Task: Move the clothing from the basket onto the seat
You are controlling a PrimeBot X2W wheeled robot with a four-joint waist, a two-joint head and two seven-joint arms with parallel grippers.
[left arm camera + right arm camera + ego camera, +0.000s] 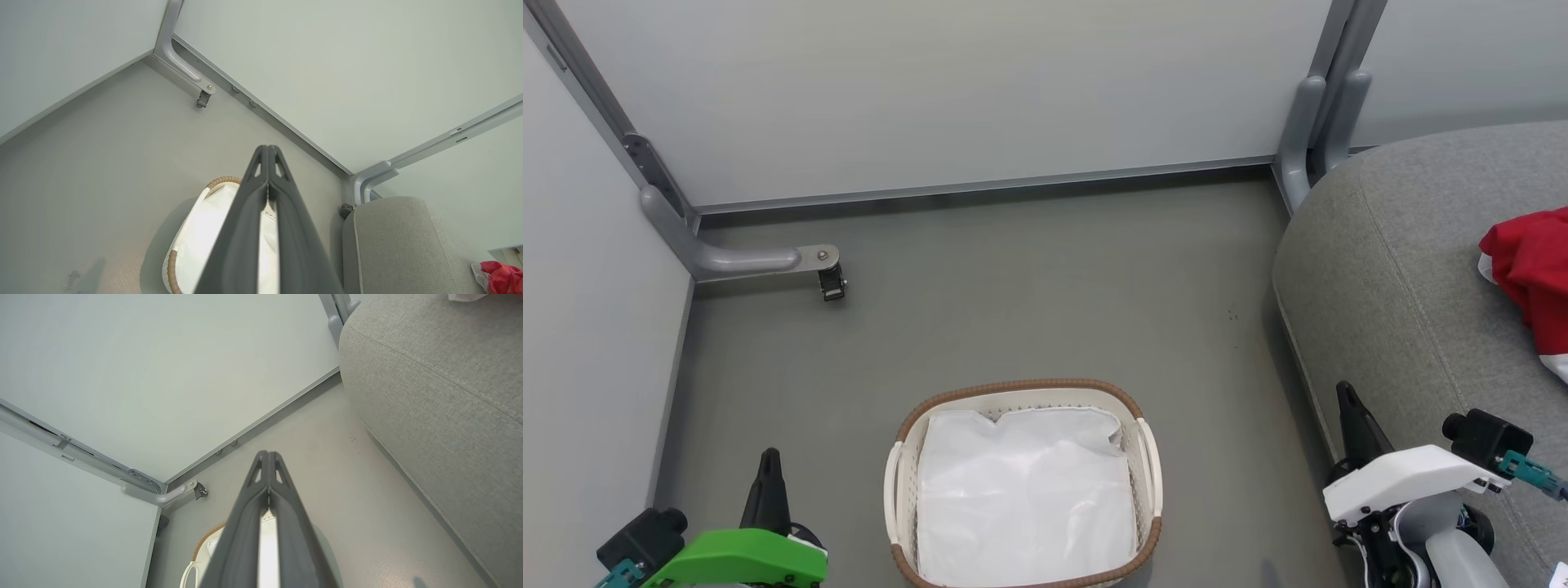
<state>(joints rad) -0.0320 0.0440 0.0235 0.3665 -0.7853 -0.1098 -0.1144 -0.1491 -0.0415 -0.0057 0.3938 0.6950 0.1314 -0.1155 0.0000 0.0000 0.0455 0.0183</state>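
Clothing (1531, 269), bright red with white trim, lies on the grey seat (1405, 269) at my right, well apart from the basket (1023, 386), which holds a flat white cloth sheet (1025, 498). My left gripper (769, 459) and my right gripper (1344, 394) are both closed tight, gripping nothing, one to each side of the basket.

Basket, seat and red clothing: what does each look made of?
Basket: probably white plastic, with smooth perforated walls; the brown rim looks braided.
Seat: grey woven upholstery, matte, with stitched seams.
Clothing: soft red fabric, crumpled into folds, with white trim at the edge.
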